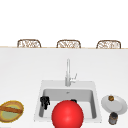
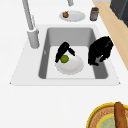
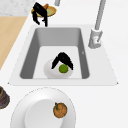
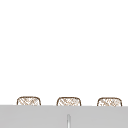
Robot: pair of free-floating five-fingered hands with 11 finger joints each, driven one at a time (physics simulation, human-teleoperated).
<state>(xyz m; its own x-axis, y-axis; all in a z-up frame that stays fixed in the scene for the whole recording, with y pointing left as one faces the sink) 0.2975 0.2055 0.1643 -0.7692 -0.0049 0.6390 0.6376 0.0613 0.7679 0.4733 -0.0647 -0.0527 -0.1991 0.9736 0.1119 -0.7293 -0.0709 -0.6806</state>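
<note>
one round patterned yellow-rimmed plate on the counter at far left, one brown wooden stick lying across it. left hand hangs over the left end of the grey sink basin, fingers curled downward, nothing in them. one white round plate on the basin floor carries one small green lime; right hand is open over that lime. one red ball sits in front. one chrome faucet. one white plate with one small brown fruit; one dark jar beside it. three wicker chair backs behind.

matt grey sink, patterned plate
</note>
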